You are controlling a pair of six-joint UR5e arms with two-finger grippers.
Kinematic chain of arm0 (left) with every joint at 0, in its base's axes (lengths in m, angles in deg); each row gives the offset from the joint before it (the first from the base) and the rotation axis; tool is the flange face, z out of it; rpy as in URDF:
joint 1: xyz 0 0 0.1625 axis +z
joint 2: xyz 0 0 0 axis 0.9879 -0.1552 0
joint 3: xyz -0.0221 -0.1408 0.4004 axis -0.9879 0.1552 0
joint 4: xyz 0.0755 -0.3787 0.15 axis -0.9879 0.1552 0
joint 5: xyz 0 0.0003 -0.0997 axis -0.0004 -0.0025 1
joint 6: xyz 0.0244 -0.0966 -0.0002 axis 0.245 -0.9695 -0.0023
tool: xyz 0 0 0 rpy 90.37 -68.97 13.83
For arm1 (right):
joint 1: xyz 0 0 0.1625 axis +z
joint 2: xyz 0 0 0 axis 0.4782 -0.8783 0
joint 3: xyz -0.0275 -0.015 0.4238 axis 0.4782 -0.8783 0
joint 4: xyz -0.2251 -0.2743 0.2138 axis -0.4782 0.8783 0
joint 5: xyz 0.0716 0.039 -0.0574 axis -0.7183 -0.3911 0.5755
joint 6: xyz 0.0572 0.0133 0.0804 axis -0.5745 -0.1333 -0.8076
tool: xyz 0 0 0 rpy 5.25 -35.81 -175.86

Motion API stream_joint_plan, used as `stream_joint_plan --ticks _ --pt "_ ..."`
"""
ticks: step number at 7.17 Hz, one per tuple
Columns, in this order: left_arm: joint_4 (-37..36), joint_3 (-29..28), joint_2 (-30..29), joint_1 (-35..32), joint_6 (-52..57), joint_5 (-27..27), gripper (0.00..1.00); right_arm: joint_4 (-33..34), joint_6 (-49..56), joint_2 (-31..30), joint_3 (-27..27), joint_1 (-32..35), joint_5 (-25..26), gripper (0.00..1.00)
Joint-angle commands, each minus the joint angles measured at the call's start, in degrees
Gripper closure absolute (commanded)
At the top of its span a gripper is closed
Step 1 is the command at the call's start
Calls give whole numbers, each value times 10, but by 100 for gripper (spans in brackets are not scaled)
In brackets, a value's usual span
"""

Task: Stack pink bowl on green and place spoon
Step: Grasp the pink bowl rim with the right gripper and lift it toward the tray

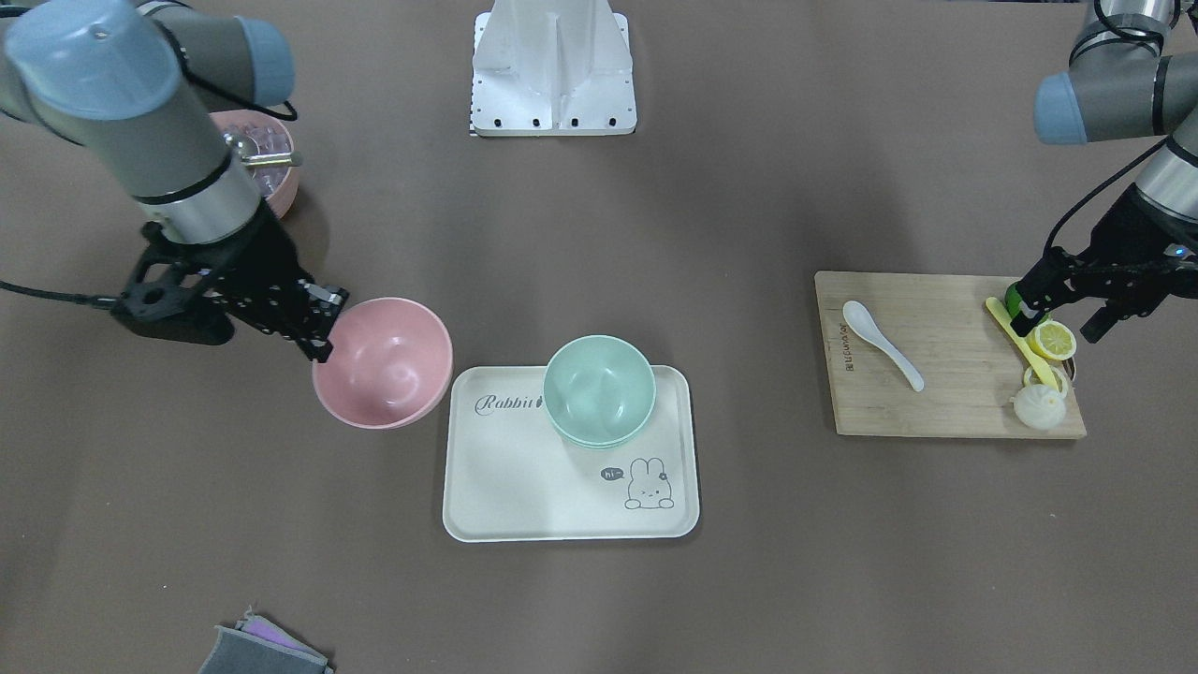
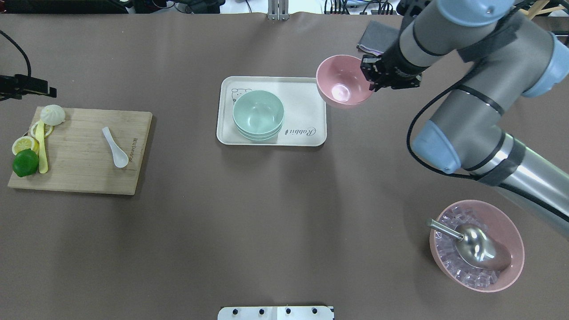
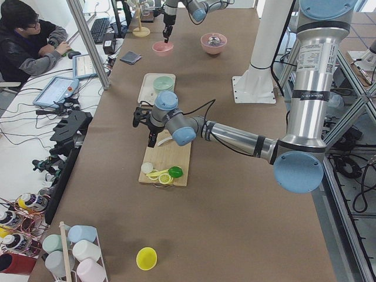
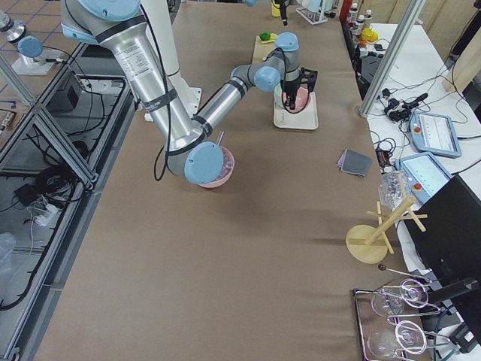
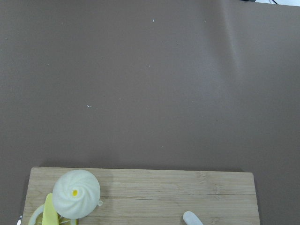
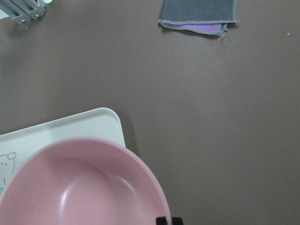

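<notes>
My right gripper (image 1: 323, 323) is shut on the rim of the pink bowl (image 1: 384, 365) and holds it just beside the tray's edge; the bowl also shows in the overhead view (image 2: 340, 82) and the right wrist view (image 6: 79, 187). The green bowl (image 2: 258, 113) sits upright on the white rabbit tray (image 2: 302, 102). The white spoon (image 2: 115, 146) lies on the wooden cutting board (image 2: 84, 173). My left gripper (image 1: 1062, 318) is open and empty, above the board's end by the lime and lemon.
A bun (image 2: 52, 114), lemon slices (image 2: 24, 143), a lime (image 2: 25, 162) and a yellow utensil (image 2: 42, 151) lie on the board. A pink bowl of ice with a metal scoop (image 2: 478, 244) stands near my right arm. A grey cloth (image 2: 375, 35) lies beyond the tray.
</notes>
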Motion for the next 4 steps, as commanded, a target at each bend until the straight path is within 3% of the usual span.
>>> stream_joint_plan --ticks 1,2,4 --pt "0 -1 0 3 1 -1 0 14 -78 130 -108 -63 75 100" --pt "0 -2 0 7 1 -1 0 14 -75 159 -150 -80 81 100" --pt "0 -3 1 8 1 -1 0 14 -61 161 -162 -127 124 100"
